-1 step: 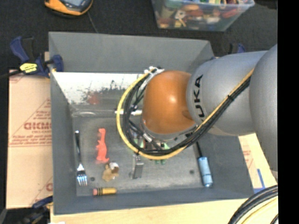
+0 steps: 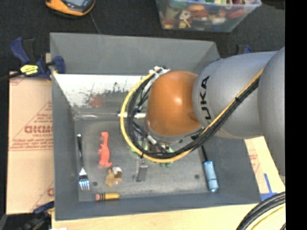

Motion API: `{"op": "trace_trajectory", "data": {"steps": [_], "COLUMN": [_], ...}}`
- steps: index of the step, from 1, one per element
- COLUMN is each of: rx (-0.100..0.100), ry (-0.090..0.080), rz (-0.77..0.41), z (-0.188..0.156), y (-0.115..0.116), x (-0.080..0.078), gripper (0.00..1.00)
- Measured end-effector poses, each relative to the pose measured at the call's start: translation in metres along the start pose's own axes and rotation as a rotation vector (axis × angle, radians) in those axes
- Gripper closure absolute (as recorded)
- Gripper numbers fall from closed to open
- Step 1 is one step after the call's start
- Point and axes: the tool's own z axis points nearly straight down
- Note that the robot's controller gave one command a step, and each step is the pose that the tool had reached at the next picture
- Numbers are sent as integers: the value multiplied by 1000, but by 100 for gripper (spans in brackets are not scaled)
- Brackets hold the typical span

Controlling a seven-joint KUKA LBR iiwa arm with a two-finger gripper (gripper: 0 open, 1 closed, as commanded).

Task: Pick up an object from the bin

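Tan lump (image 2: 113, 176) lies loose just left of the low gripper (image 2: 140, 176); nothing looks picked yet, so grasp and lift remain. Its opening I cannot tell.

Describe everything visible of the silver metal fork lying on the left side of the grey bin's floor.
The silver metal fork lies flat by the left wall of the grey metal bin, with its thin shiny handle toward the back and its tines toward the front. Nothing touches it: the red plastic figure lies apart on its right, and the yellow pencil stub lies apart beyond its tines, nearer the front.
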Motion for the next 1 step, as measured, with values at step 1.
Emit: {"op": "trace_trajectory", "data": {"steps": [1], "rx": [0], "ry": [4], "rz": [-383], "z": [94], "y": [16], "x": [12], "gripper": [0]}}
